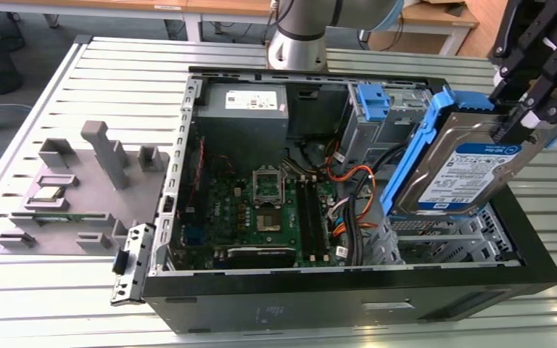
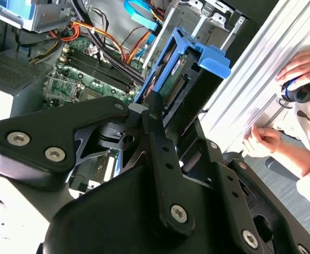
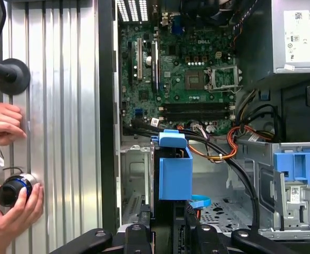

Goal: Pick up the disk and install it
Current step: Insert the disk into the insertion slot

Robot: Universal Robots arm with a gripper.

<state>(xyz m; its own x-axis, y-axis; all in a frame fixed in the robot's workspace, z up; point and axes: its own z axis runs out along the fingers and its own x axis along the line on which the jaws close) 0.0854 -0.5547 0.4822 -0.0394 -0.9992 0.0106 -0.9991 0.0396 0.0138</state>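
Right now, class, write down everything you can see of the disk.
The disk is a flat silver-metal drive with a white-and-blue label, framed by a blue plastic carrier bracket. It stands steeply tilted on edge above the open computer case, at the exterior view's right. The gripper clamps its upper edge; whether its lower end touches the case cannot be told.

Bright, even light falls from above. The disk (image 1: pixel 463 174) held in the jaws shines a little on its silver face. Below the jaws, the inside of the computer case (image 1: pixel 356 297) is darker and shadowy. The metal table (image 1: pixel 114 72) glows pale. The black gripper (image 1: pixel 513 127) looks very dark.
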